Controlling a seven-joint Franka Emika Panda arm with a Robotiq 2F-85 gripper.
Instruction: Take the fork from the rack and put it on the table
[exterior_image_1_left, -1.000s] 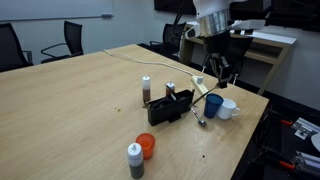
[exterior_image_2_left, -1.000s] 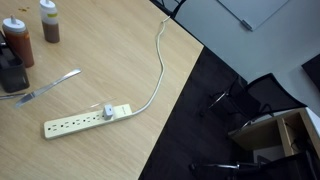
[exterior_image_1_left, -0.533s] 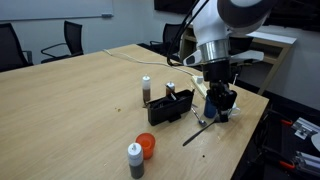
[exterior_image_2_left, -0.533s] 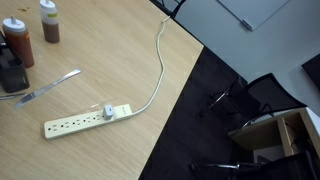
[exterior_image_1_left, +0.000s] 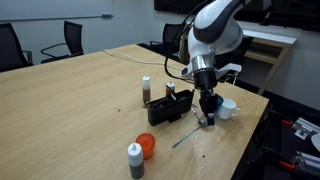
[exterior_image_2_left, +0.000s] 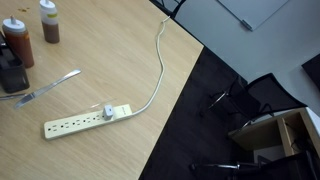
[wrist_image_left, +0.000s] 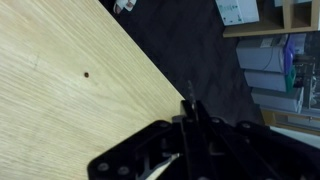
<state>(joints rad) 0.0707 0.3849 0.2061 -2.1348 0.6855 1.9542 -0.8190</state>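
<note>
Here, the gripper (exterior_image_1_left: 206, 113) is clenching the fork (exterior_image_1_left: 186, 134) by one end. The rest is slanting down and away from the fingers, low over the table (exterior_image_1_left: 80, 110) — the rack (exterior_image_1_left: 170, 108) is sitting just beside the gripper.

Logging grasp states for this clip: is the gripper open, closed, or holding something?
Gripper: closed, holding the fork.

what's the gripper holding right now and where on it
The fork, pinched at its upper end by the gripper; handle or tines cannot be told.
</note>
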